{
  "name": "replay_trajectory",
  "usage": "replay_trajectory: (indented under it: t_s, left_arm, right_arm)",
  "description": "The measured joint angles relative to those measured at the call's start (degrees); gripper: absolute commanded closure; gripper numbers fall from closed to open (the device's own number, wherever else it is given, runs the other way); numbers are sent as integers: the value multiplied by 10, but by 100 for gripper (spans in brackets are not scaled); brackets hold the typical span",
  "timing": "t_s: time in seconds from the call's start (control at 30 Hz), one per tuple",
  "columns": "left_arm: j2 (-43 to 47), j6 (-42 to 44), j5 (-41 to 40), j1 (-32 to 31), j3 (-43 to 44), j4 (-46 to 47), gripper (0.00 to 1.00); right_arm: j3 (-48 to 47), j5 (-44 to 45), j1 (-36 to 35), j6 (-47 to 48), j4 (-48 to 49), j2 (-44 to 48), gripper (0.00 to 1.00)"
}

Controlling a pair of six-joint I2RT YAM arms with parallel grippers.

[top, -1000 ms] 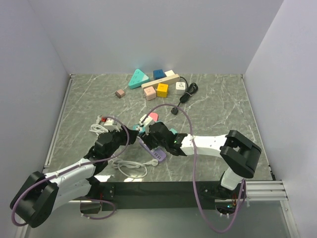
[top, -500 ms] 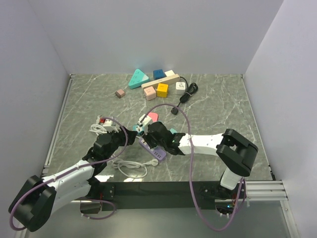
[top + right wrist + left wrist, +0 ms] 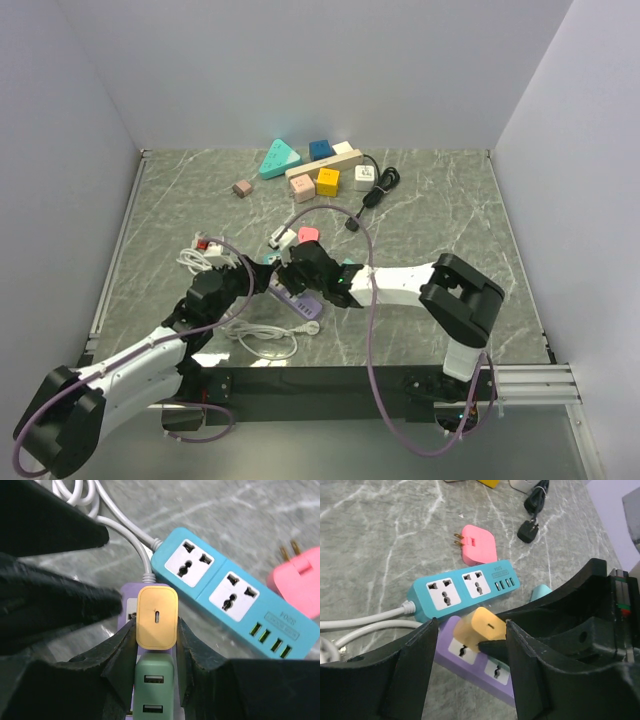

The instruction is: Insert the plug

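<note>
On the marble desk point(image 3: 440, 220) the teal power strip point(image 3: 465, 587) lay just beyond the purple power strip point(image 3: 475, 672), my target as I judged it. My left end effector point(image 3: 470, 632) stood open, straddling the purple strip's end; whether it pressed on the strip I could not tell. My right end effector point(image 3: 156, 630) was closed on the yellow plug point(image 3: 156, 616), which sat tilted over a socket beside the green charger point(image 3: 155, 685). I judged the pick-up and alignment done. The plug did not look fully seated, so the push down and the release remained.
</note>
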State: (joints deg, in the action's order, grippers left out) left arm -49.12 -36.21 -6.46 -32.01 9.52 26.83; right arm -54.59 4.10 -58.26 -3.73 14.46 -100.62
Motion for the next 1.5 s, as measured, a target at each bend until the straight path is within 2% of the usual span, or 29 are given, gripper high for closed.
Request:
replay_trajectory:
  t_s: [0.37,0.43,0.47,0.53,0.57,0.6,0.63,0.67,0.83,1.17,1.3,1.5]
  left_arm:
    - [29,-9,-53,9,0,-58,37]
    - [29,-9,-59,10,0,-63,37]
    - [29,-9,-61,10,0,-65,37]
    - [29,-9,-64,11,0,-69,37]
    - [30,-9,-65,11,0,-71,37]
    - [31,-9,-67,11,0,-75,37]
    - [32,-8,-71,11,0,-80,37]
    - [33,-6,-77,15,0,-88,37]
    - [30,-9,-68,13,0,-91,37]
    - [14,-9,-58,13,8,-78,37]
    - [9,-9,-53,13,8,-76,37]
    - [-3,-4,-50,13,14,-73,37]
  right_arm:
    - [-63,-25,-24,8,9,-56,100]
    - [-66,-26,-26,9,8,-58,96]
    - [-67,-26,-27,10,7,-58,83]
    - [-68,-27,-28,11,5,-58,66]
    - [-69,-26,-29,11,4,-58,47]
    - [-69,-26,-30,9,3,-58,35]
    - [-69,-24,-30,10,0,-57,27]
    - [-68,-20,-30,11,-5,-56,24]
    - [-41,-16,-35,16,-10,-18,21]
    - [25,37,-43,38,12,157,13]
    - [71,67,-1,33,17,192,12]
    - [155,115,99,0,14,196,9]
